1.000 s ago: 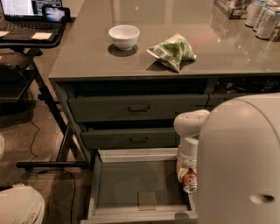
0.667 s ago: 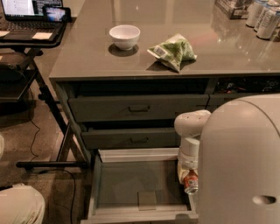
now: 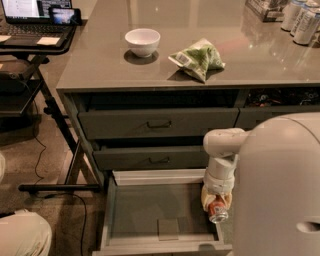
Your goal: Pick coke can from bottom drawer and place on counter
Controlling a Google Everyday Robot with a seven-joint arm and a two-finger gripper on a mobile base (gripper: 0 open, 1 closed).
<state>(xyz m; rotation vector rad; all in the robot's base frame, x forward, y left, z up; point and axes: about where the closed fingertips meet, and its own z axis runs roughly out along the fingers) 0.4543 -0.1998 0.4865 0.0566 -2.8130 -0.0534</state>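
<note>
1. Almost nothing has shifted since a second ago: the gripper (image 3: 216, 209) hangs at the same spot over the right end of the bottom drawer (image 3: 145, 210), with the coke can (image 3: 218, 211) in it as before.
2. Its jaws are clenched on the coke can, which lies tilted between them with its silver top pointing down toward the drawer's front right corner.
3. The can sits close to the drawer's right wall. Whether it touches the grey floor cannot be told.
4. Left of the gripper the drawer floor runs bare to the left wall, apart from a small square patch (image 3: 168, 229) near the front lip.
5. The drawer's pale back panel (image 3: 157, 176) stands behind the gripper, just under the lower handled drawer (image 3: 150, 159).
6. The white arm (image 3: 222, 147) rises from the gripper in front of that drawer's right end.
7. The robot's white body (image 3: 280, 185) fills the lower right beside the bottom drawer's right front corner.
8. The upper handled drawer (image 3: 159, 123) sits under the overhanging front edge of the desk (image 3: 270, 62).
9. A white bowl (image 3: 142, 41) stands on the desk toward its left end.
10. A green snack bag (image 3: 199, 58) lies apart to the bowl's right, near the front edge, and the desk surface right of the bag is bare.
11. Pale cans (image 3: 300, 20) stand at the far right back.
12. A black side desk (image 3: 35, 45) carrying a laptop (image 3: 27, 12) stands well apart to the left.
</note>
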